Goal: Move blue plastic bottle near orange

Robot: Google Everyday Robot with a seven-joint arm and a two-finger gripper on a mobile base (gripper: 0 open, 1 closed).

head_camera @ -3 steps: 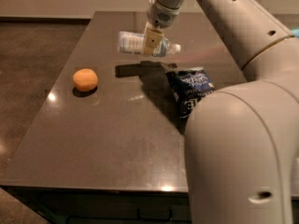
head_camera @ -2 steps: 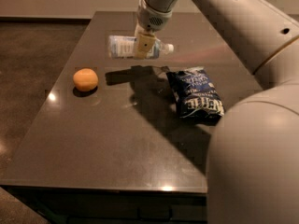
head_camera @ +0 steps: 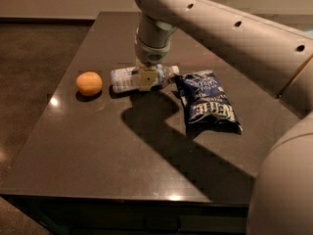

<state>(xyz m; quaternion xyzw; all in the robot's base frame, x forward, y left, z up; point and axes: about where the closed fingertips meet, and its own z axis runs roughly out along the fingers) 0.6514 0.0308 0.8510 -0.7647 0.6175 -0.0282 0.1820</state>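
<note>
The blue plastic bottle (head_camera: 126, 79) lies on its side on the dark table, just right of the orange (head_camera: 89, 83), with a small gap between them. My gripper (head_camera: 147, 78) comes down from above and is shut on the bottle's middle, its pale fingers (head_camera: 145, 80) clasping it. The bottle's right end pokes out past the gripper toward the chip bag. The bottle rests on or just above the table top.
A dark blue crinkled chip bag (head_camera: 207, 102) lies right of the bottle. My arm (head_camera: 234, 33) spans the upper right and its large body fills the lower right corner. The table's left edge (head_camera: 44, 111) runs close beside the orange.
My gripper has carried the bottle left and down, from above the table's middle to the table top beside the orange.
</note>
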